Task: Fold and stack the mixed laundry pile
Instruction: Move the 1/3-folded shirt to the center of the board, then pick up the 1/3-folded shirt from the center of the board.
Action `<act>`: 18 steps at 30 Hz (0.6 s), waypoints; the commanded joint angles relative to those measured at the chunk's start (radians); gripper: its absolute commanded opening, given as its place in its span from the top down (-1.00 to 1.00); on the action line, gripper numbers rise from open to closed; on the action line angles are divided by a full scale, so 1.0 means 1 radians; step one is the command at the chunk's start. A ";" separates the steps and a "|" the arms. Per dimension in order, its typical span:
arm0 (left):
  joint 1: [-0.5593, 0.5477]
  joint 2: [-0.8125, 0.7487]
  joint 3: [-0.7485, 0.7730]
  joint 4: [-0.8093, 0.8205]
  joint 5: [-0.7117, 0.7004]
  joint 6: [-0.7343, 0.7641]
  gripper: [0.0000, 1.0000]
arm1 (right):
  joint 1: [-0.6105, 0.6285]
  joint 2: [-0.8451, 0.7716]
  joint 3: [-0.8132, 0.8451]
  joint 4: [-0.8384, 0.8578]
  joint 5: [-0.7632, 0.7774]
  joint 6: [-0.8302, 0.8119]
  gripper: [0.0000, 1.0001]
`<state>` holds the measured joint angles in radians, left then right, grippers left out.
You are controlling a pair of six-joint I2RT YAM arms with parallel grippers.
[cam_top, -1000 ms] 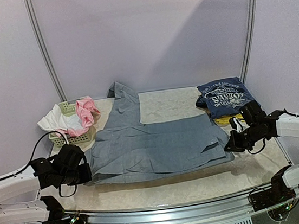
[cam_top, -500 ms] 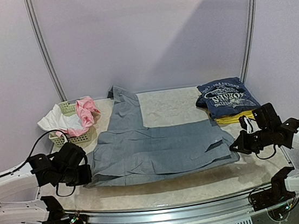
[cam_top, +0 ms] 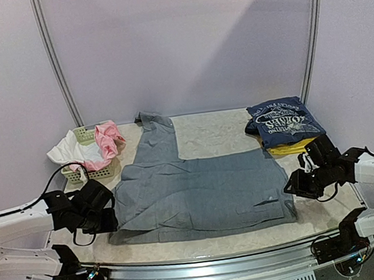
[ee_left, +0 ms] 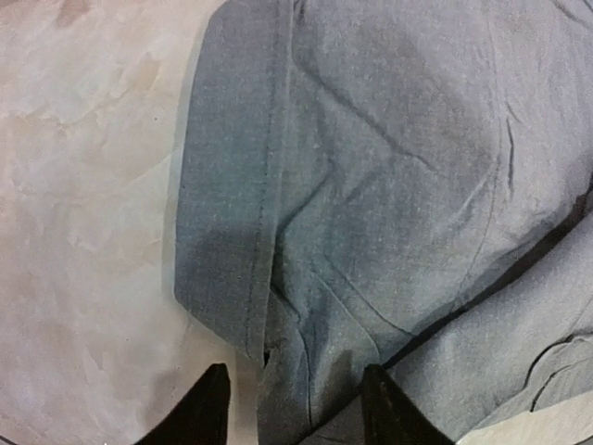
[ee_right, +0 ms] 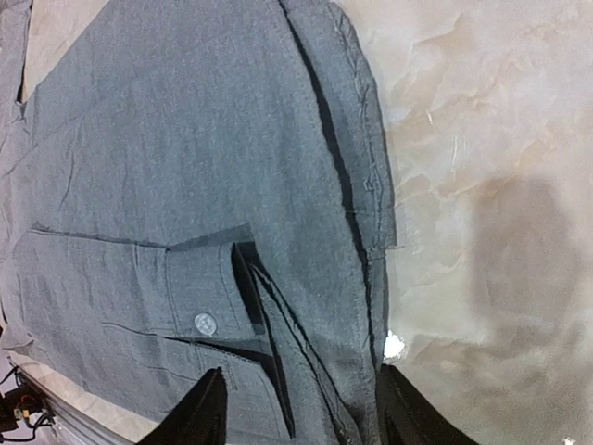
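The garment (cam_top: 200,193) is judged limp and light, best pinched at its hemmed ends. The left gripper (ee_left: 296,408) and right gripper (ee_right: 301,413) are seen spread, empty

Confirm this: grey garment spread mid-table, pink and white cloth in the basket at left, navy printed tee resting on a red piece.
Not red: the navy printed tee rests on a yellow piece, as the top external view shows. The rest stands.

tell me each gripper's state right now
Left gripper: open, over the edge of the large grey cloth shirt, holding nothing.
Right gripper: open, over the same shirt, holding nothing.
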<state>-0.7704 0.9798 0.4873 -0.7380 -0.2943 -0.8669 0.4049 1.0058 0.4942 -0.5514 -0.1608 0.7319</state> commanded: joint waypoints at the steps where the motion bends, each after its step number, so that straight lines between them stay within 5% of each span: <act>1: -0.005 0.028 0.059 0.003 -0.073 0.040 -0.24 | 0.002 0.054 0.073 0.028 0.109 -0.020 -0.23; 9: -0.004 0.052 0.169 0.060 -0.224 0.159 -0.86 | 0.002 0.096 0.180 0.059 0.271 -0.096 -0.48; 18: 0.011 0.234 0.284 0.221 -0.345 0.313 -0.82 | 0.002 0.075 0.195 0.160 0.322 -0.150 -0.59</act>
<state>-0.7692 1.1294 0.7216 -0.5957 -0.5652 -0.6548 0.4049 1.0943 0.6682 -0.4530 0.1104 0.6201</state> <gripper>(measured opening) 0.919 0.793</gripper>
